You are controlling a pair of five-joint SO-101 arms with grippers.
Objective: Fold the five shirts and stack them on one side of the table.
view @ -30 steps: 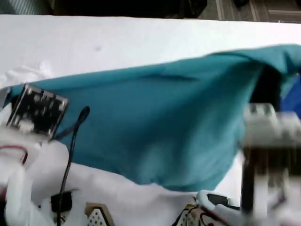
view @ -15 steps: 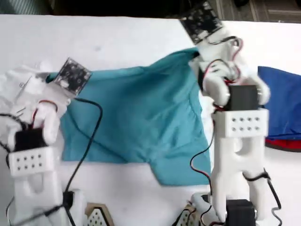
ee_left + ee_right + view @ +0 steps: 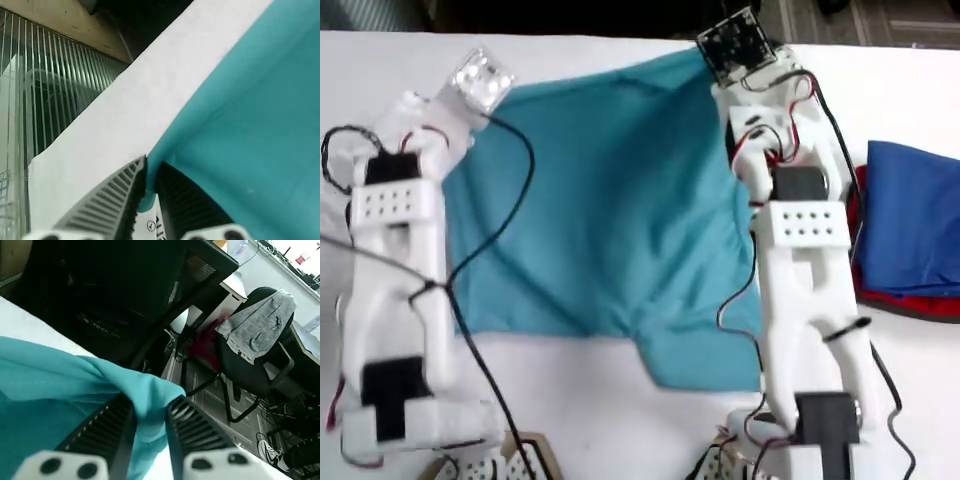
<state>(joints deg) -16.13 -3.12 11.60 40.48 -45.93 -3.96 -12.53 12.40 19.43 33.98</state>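
Along the high view's top, left tool [image 3: 151, 172] and right tool [image 3: 150, 405] each clamp the shirt [image 3: 610, 210] edge; cloth spreads downward between the arms.

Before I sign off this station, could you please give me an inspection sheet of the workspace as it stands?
Surface: white table, with a shirt spread across its middle.
Job's things: teal shirt spread out, its far corners held; blue shirt lies on a red shirt at the table's right side.
Clutter: crumpled white plastic bag at the table's left side.
Grippers: left tool and right tool each pinch teal fabric.
Cables: black cable crosses the teal shirt.
Surroundings: office chair draped with grey cloth; ribbed panel beyond the table.
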